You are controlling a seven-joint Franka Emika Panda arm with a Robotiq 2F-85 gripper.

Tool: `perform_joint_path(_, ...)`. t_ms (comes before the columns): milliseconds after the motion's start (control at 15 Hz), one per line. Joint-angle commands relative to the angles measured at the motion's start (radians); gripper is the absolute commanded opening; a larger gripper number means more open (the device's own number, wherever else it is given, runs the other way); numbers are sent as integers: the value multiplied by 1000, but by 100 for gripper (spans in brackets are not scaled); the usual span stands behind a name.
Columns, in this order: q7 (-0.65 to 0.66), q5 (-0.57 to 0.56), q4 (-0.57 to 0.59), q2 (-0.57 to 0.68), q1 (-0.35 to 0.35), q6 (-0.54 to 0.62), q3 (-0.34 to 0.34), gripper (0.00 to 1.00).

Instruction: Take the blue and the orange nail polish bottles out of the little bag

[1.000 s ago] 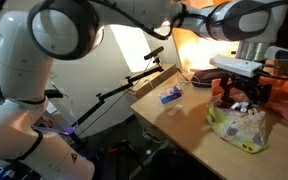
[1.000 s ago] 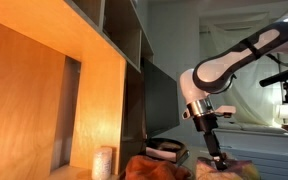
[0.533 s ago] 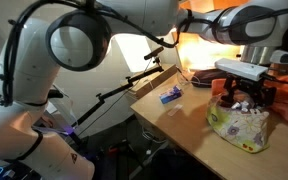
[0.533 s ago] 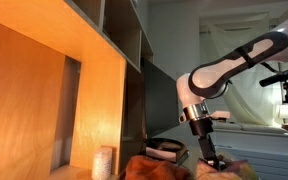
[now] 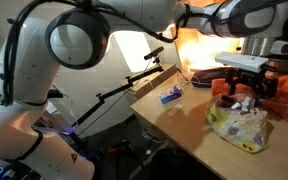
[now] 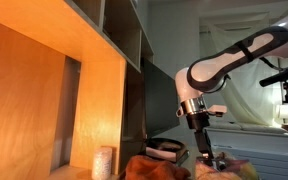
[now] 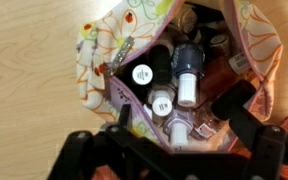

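Observation:
The little bag (image 7: 102, 52) lies open on the wooden table, and it also shows in an exterior view (image 5: 240, 128). Inside are several small bottles with white caps. One has a blue-grey body (image 7: 189, 55); another white-capped bottle (image 7: 177, 131) lies between my fingers. I cannot pick out an orange bottle. My gripper (image 7: 179, 118) is open, its two dark fingers spread wide just above the bag's mouth. In both exterior views the gripper (image 5: 246, 98) (image 6: 206, 163) points straight down at the bag.
A small blue-and-white object (image 5: 170, 95) lies on the table (image 5: 184, 118) left of the bag. An orange-red cloth (image 5: 286, 95) lies behind the bag. A wooden shelf unit (image 6: 84, 80) stands close by. The table edge (image 5: 154, 108) drops off on the left.
My gripper has moved slightly sideways above the bag's mouth. It stays open; the bag and bottles have not visibly moved.

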Motion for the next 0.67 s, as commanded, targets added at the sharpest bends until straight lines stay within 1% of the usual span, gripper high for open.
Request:
perform_joint_path(0, 38, -8, -18, -28, 19, 3, -12, 100)
perform_joint_path(133, 60, -7, -11, -16, 25, 23, -15, 100)
perform_joint_path(200, 46, -8, -1, -6, 24, 11, -12, 100)
perform_joint_path(267, 59, -6, 8, 4, 24, 4, -14, 100)
perform_joint_path(600, 101, 18, 35, 34, -1, 3, -19, 100)
